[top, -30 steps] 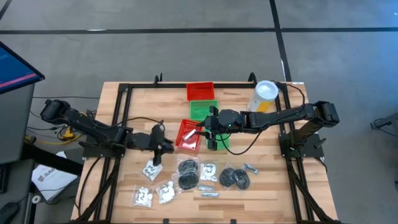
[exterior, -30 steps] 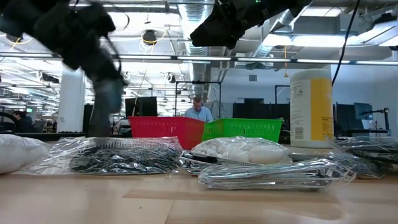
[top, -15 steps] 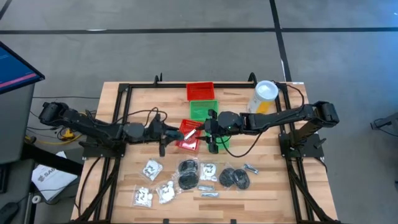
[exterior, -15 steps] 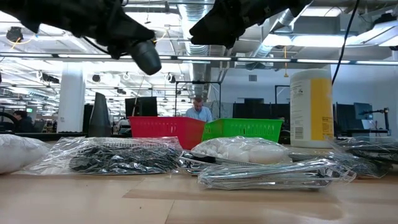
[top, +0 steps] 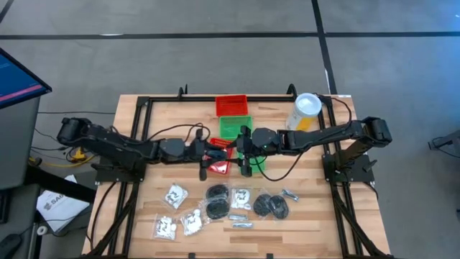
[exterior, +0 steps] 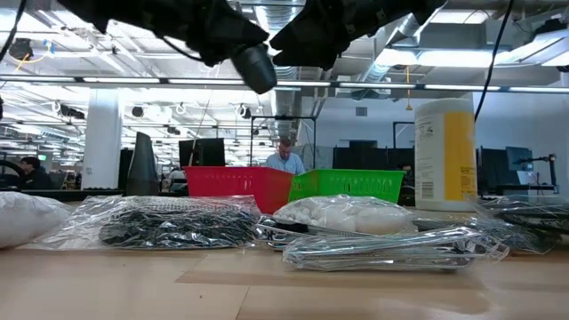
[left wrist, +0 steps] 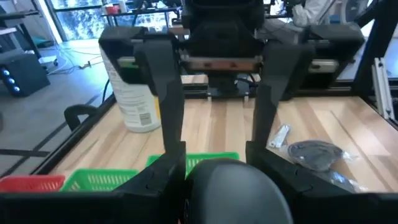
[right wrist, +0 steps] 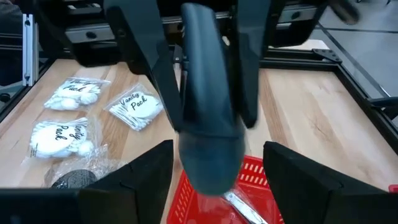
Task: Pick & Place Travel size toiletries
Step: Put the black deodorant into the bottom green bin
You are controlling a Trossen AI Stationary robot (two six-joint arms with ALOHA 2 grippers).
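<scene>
My left gripper (top: 207,155) hangs above the near red mesh basket (top: 221,167), shut on a smooth dark grey piece (right wrist: 208,124). That piece also shows in the low view (exterior: 252,66). A silvery sachet (right wrist: 244,203) lies in this basket. My right gripper (top: 245,160) is open, facing the left one, over a green basket (top: 256,165). On the near table lie clear packets with white contents (top: 175,194), black discs (top: 215,201) and slim sachets (top: 241,224). My left gripper holds the dark grey piece between its two fingers (right wrist: 163,93), one on each long side. The piece's rounded free end (right wrist: 210,177) sticks out past the fingers and slants down toward the right arm. It is lifted clear above the red basket.
A tall yellow canister with a white lid (top: 305,108) stands at the far right. Another red basket (top: 231,105) and green basket (top: 235,126) sit at the far middle. A black frame (top: 136,137) edges the table. A person (exterior: 284,161) shows far behind.
My left gripper has risen from the packets near the table's left. It has travelled toward the table's right until it hangs over the near red basket, close to the right gripper, with the dark grey piece in its fingers. The right arm has kept still.
</scene>
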